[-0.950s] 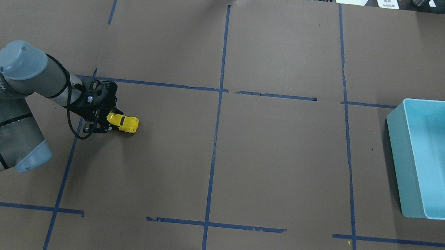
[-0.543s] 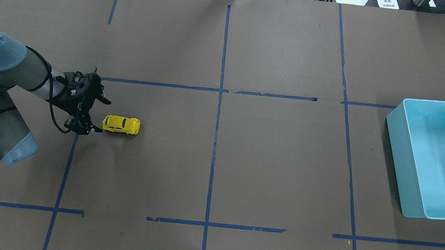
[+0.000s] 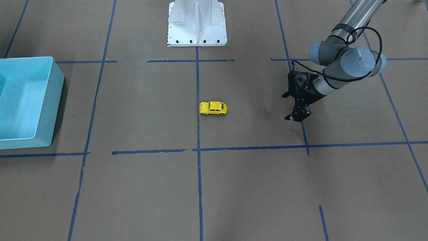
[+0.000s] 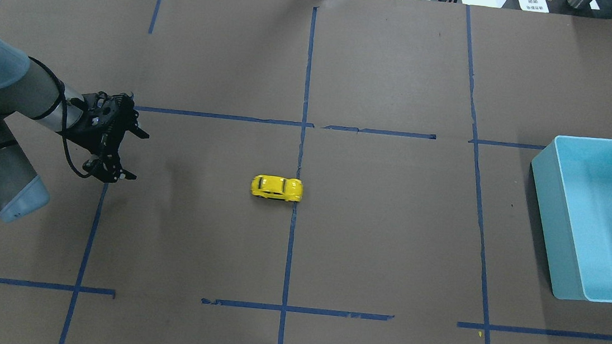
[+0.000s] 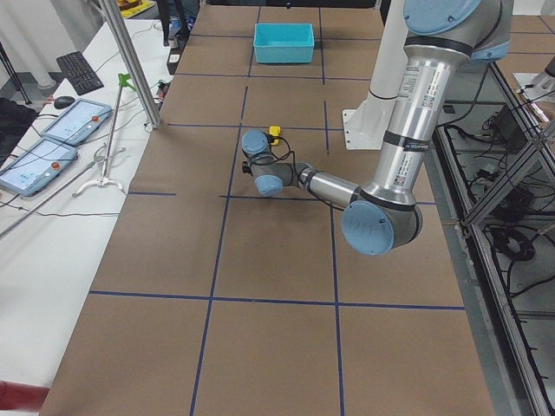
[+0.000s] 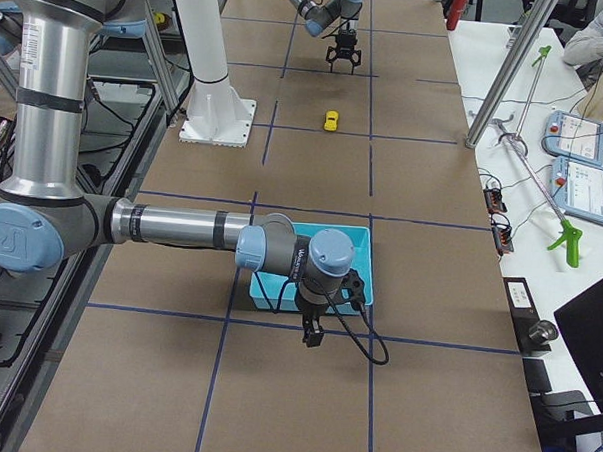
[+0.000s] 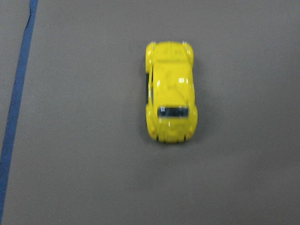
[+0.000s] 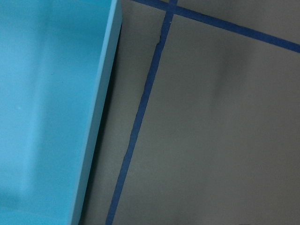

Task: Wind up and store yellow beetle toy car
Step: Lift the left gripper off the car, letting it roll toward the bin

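Observation:
The yellow beetle toy car (image 4: 276, 188) stands on its wheels on the brown table, at the middle blue tape line. It also shows in the front view (image 3: 213, 108) and in the left wrist view (image 7: 171, 105), apart from any finger. My left gripper (image 4: 138, 156) is open and empty, low over the table well to the left of the car; the front view (image 3: 286, 107) shows its jaws spread. My right gripper (image 6: 312, 332) shows only in the exterior right view, beside the bin, and it is open.
A light blue open bin (image 4: 546, 217) stands at the table's right edge, and shows at the left in the front view (image 3: 57, 100) and in the right wrist view (image 8: 47, 93). The robot's white base plate (image 3: 197, 33) is at the near middle edge. Blue tape lines cross the table.
My left gripper let go of the car and drew back to the left with its jaws spread. The car has rolled right, from beside the gripper to the middle tape line.

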